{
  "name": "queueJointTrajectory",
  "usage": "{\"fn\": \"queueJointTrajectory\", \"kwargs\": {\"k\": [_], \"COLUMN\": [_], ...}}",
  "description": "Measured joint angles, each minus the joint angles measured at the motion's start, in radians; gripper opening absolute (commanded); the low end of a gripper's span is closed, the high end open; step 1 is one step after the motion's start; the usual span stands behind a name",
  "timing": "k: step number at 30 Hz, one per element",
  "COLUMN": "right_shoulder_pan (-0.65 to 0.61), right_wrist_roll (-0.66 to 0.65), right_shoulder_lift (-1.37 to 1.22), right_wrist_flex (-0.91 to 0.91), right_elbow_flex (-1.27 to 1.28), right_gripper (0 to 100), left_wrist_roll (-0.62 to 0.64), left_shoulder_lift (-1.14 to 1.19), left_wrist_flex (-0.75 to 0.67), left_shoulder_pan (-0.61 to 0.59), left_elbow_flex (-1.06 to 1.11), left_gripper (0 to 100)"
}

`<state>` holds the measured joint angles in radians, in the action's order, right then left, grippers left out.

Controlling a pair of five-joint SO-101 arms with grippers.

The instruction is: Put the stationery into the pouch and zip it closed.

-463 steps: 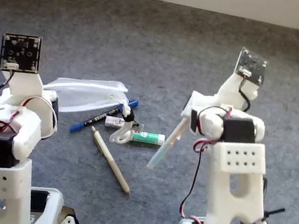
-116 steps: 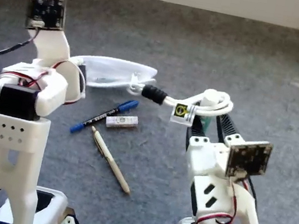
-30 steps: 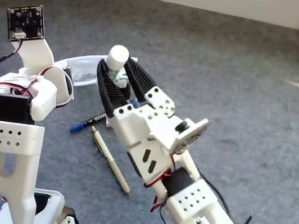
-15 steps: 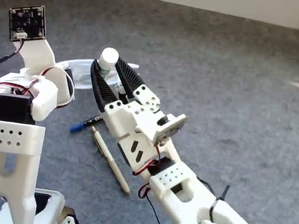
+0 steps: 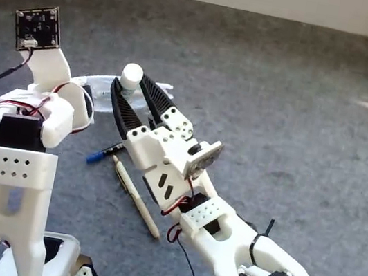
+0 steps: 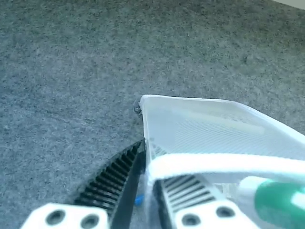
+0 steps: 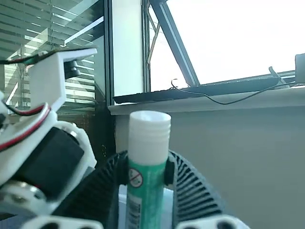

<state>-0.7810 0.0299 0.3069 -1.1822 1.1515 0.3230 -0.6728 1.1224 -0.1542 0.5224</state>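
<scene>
A clear pouch (image 5: 100,90) is held up off the grey carpet; my left gripper (image 6: 145,149) is shut on its rim, near the pouch's corner (image 6: 143,102). My right gripper (image 5: 129,85) is shut on a green glue stick (image 5: 132,74) with a white cap, held upright right at the pouch's open edge. In the right wrist view the glue stick (image 7: 148,143) stands between the black fingers (image 7: 186,186). Its green body (image 6: 279,198) shows beside the pouch rim. A blue pen (image 5: 103,152) and a beige pen (image 5: 135,207) lie on the carpet beneath the right arm.
The left arm's tower (image 5: 15,167) stands at the near left, its wrist camera (image 5: 37,28) raised. The right arm (image 5: 224,235) stretches diagonally from the near right across the middle. Bare carpet (image 5: 300,114) spreads to the right and far side.
My right gripper has carried the glue stick a little to the left, closer to the pouch opening, and the right arm has stretched out higher. The left arm holds the pouch nearly still.
</scene>
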Motion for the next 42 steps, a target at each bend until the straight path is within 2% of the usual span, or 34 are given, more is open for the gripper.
{"fn": "queueJointTrajectory", "kwargs": {"k": [5,21,24,27,31,37,42], "right_shoulder_pan": [-0.025,-0.040,-0.043,-0.043,-0.028,0.100,0.137], "right_wrist_roll": [-0.083,-0.117,-0.149,-0.153,-0.153,-0.021,-0.008], "right_shoulder_lift": [0.000,0.003,0.055,0.175,0.390,0.779,0.984], "right_wrist_flex": [0.000,-0.003,0.046,0.163,0.419,0.968,1.398], "right_elbow_flex": [0.000,0.035,0.080,0.130,0.167,0.170,0.089], "right_gripper": [13.1,13.1,13.1,13.1,13.1,13.1,13.1], "left_wrist_roll": [0.000,-0.002,-0.002,-0.002,-0.002,0.000,0.000], "left_shoulder_lift": [0.000,0.002,0.002,0.002,0.002,0.002,0.002], "left_wrist_flex": [0.000,0.000,0.000,0.000,-0.011,-0.023,-0.023], "left_shoulder_pan": [0.002,0.002,0.002,0.002,0.002,-0.026,-0.035], "left_elbow_flex": [0.000,0.000,0.002,0.002,0.002,0.002,0.002], "left_gripper": [1,1,1,1,1,1,1]}}
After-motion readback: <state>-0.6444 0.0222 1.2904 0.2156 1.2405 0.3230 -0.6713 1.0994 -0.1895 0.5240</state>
